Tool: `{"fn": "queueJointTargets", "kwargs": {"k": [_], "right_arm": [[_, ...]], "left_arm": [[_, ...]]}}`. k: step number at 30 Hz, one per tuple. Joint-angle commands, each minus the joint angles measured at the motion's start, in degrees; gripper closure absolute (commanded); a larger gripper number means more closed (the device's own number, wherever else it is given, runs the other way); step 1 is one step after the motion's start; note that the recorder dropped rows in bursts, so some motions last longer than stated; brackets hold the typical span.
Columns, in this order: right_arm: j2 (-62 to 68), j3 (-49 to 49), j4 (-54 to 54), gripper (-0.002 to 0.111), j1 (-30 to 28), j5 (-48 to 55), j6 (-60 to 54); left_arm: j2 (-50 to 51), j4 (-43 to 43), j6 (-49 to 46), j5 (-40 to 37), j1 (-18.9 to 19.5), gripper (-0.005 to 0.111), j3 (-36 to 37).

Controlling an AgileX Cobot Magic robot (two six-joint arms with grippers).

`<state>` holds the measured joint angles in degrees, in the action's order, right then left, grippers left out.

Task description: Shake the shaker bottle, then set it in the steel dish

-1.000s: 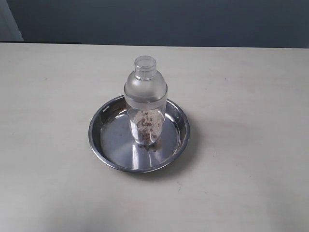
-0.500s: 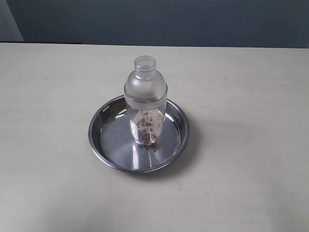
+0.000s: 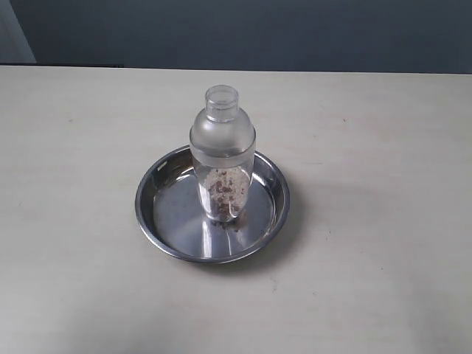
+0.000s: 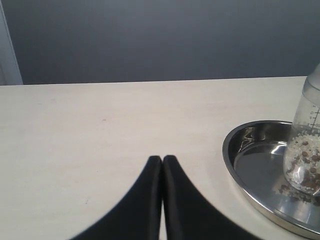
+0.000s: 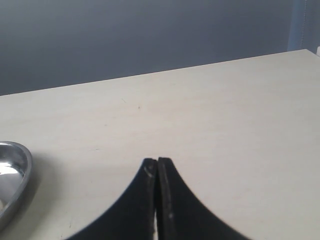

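The shaker bottle (image 3: 222, 158) stands upright inside the steel dish (image 3: 158, 214) at the middle of the table, brown beans showing through its clear lower part. No arm shows in the exterior view. In the left wrist view my left gripper (image 4: 162, 159) is shut with nothing in it, well short of the steel dish (image 4: 250, 155) and the shaker bottle (image 4: 306, 155) at that picture's edge. My right gripper (image 5: 157, 161) is shut and empty too; only a sliver of the steel dish (image 5: 15, 175) shows in its view.
A pale wooden table (image 3: 383, 133) carries the dish. A dark grey wall (image 3: 258, 29) runs along the table's far edge.
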<state>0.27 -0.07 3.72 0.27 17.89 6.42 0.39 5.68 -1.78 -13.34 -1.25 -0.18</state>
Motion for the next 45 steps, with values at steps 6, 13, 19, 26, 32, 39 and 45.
{"fn": "queueJointTargets", "kwargs": {"k": [6,13,19,26,32,39,45], "right_arm": [[-0.3,0.1,-0.2,0.109,-0.3,-0.4,-0.3],[-0.3,0.1,-0.2,0.109,-0.3,-0.4,-0.2],[-0.3,0.1,-0.2,0.109,-0.3,-0.4,-0.2],[-0.3,0.1,-0.2,0.109,-0.3,-0.4,-0.2],[-0.3,0.1,-0.2,0.109,-0.3,-0.4,-0.2],[-0.3,0.1,-0.2,0.109,-0.3,-0.4,-0.2],[-0.3,0.1,-0.2,0.109,-0.3,-0.4,-0.2]], "left_arm": [[-0.4,0.2,-0.3,0.5,0.2,0.106,0.2],[-0.4,-0.5,-0.3,0.5,0.2,0.106,0.2],[-0.4,-1.3,-0.3,0.4,0.2,0.106,0.2],[-0.4,-2.4,-0.3,0.1,0.2,0.106,0.2],[-0.4,-2.4,-0.3,0.1,0.2,0.106,0.2],[-0.4,-2.4,-0.3,0.1,0.2,0.106,0.2],[-0.4,-2.4,-0.3,0.1,0.2,0.106,0.2]]}}
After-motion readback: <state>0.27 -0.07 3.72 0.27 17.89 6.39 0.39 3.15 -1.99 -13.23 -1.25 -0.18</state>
